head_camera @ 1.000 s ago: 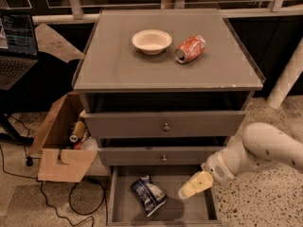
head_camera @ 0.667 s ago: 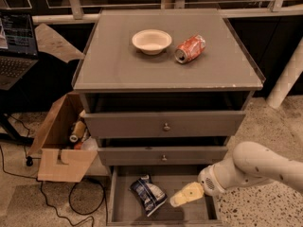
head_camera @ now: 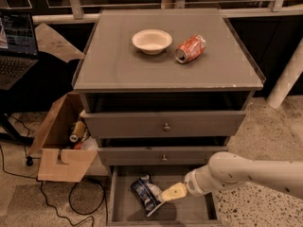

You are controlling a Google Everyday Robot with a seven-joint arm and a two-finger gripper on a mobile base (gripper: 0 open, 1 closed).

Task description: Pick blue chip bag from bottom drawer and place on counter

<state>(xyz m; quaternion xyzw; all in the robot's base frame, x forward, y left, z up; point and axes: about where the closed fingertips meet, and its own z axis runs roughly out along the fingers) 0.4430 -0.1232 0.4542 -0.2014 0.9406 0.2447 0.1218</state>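
Note:
The blue chip bag (head_camera: 146,193) lies crumpled on the grey floor of the open bottom drawer (head_camera: 124,211), left of middle. My gripper (head_camera: 171,193) reaches down into the drawer from the right, on a white arm, with its pale tip right beside the bag's right edge. The counter (head_camera: 118,65) is the flat grey top of the cabinet, above the drawers.
A white bowl (head_camera: 151,40) and a tipped orange-red soda can (head_camera: 190,48) sit on the counter. Two upper drawers with round knobs (head_camera: 166,126) stand slightly open. An open cardboard box (head_camera: 64,143) with items, cables and a laptop (head_camera: 16,46) are at the left.
My arm has moved left and lower into the bottom drawer, bringing the gripper from the drawer's right side up to the chip bag. The bag has not moved.

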